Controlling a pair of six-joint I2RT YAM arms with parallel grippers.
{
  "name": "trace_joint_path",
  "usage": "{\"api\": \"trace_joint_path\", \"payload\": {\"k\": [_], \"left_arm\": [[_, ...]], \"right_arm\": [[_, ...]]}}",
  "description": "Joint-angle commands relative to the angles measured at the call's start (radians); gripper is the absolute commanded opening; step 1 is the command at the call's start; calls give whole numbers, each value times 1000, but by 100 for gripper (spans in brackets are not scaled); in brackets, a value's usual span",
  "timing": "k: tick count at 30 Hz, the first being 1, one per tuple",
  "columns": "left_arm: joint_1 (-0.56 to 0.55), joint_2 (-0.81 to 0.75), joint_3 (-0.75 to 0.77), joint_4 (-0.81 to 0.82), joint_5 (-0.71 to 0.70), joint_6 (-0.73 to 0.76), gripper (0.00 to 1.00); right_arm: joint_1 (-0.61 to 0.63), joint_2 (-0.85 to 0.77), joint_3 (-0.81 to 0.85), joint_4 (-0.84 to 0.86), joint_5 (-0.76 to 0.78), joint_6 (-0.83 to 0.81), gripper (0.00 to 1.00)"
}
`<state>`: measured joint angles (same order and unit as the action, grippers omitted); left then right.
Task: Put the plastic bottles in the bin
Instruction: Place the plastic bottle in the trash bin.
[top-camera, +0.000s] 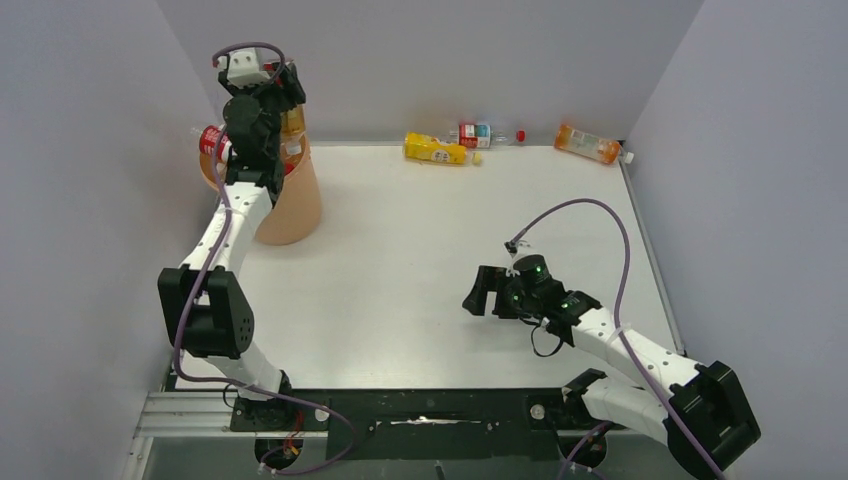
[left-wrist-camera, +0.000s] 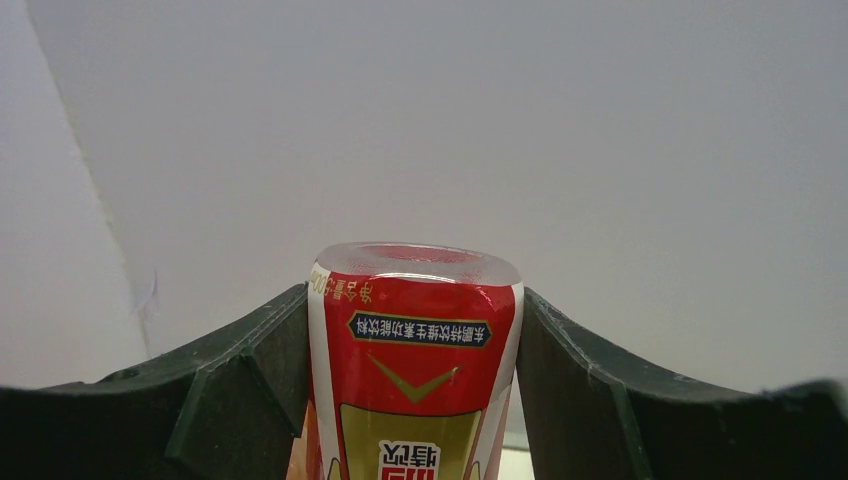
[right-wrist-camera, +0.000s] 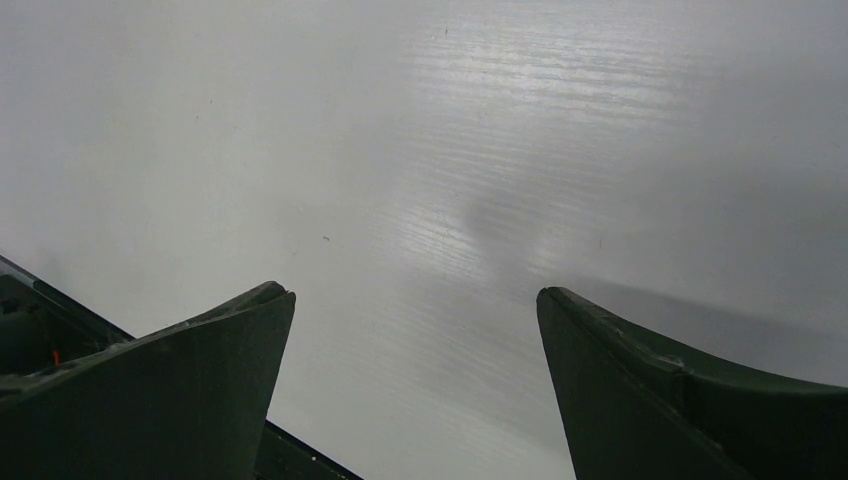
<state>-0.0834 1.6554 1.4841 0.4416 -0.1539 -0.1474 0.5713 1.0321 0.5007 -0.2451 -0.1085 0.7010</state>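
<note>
The orange bin (top-camera: 295, 210) stands at the far left corner of the table (top-camera: 400, 280). The left arm reaches up over it. The left gripper (left-wrist-camera: 412, 291) is closed partway, with a finger pressed on each side of a red bottle (left-wrist-camera: 415, 370). The bottle's flat bottom points up, and goes a little past the fingertips. From above, one sticking-out bottle (top-camera: 210, 140), red too, shows past the bin's left rim, right next to the arm. I cannot tell if it is the same one. Three more bottles lie on their sides along the far edge of the table. The yellow bottle (top-camera: 435, 149) is near the middle of that edge. The clear bottle (top-camera: 480, 133), with a red and blue label, lies just beside it, closer to the wall. The orange bottle (top-camera: 588, 144) lies well apart from them, near the far right corner. The right gripper (top-camera: 485, 292) hangs over the table, right of the middle and nearer the front edge. Its two fingers are spread wide with nothing between them, only bare table under them.
</note>
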Motion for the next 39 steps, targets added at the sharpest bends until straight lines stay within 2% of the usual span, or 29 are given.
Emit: {"api": "trace_joint_path", "payload": {"k": [1,6,15,25,33,39], "left_arm": [[13,4,-2,232,-59,34,50],[13,30,-41,302,-59,59,49],[11,2,-233,471,-68,77,49],[11,-58,-312,427,-31,25,54],[12,-81,-291,353,-13,1,80],[11,-87,-220,270,-3,-11,84]], "right_arm": [[9,0,-8,22,-3,19,98],[9,27,6,22,-6,8,98],[10,29,-1,26,-12,5,98],[10,-1,-21,27,-10,12,98],[11,-38,-24,6,-9,9,98],[10,-66,-19,-10,-8,8,98]]}}
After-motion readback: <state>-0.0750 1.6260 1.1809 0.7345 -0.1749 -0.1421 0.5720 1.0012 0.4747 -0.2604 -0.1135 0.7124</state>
